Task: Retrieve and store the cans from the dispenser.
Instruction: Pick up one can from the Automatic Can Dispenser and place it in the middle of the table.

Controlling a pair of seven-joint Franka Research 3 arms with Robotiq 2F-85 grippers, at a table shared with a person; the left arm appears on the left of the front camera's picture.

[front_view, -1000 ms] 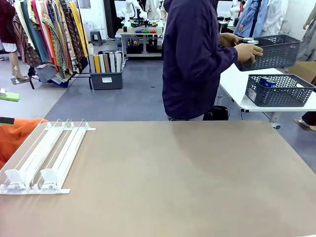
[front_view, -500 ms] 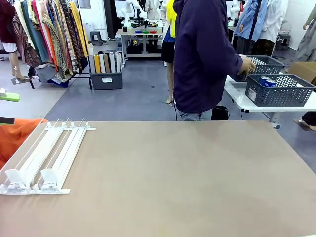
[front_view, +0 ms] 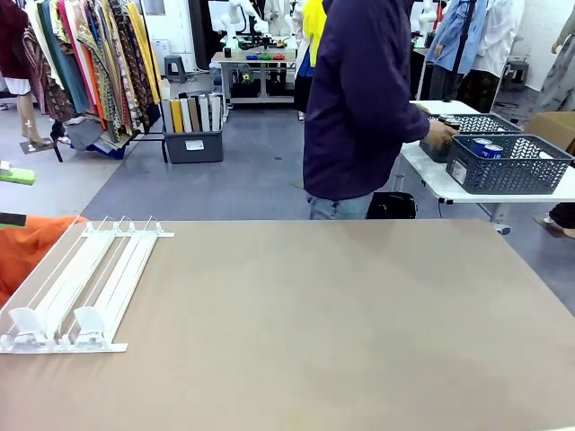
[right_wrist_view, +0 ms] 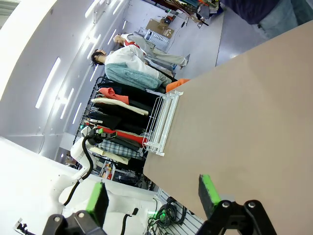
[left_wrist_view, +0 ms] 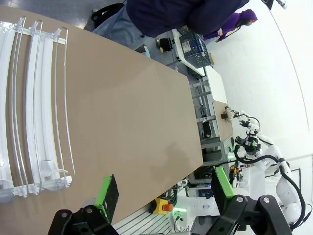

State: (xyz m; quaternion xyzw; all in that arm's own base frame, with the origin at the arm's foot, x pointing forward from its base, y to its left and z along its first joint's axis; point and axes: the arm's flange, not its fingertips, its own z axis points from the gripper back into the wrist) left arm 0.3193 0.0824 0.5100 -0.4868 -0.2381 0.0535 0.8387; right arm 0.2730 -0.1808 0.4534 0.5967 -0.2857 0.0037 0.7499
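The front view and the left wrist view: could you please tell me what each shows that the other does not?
The front view alone shows the person's hand, beside a dark mesh basket holding blue cans on a side table. The left wrist view alone shows more of the left gripper than its fingertips, jaws wide open and empty. Both show the white dispenser, its lanes without cans, and the brown table.

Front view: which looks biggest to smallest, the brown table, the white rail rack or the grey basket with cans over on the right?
1. Table, by far.
2. White rail rack.
3. Grey basket, though it stands farther from the camera, so its rank against the rack is unsure.
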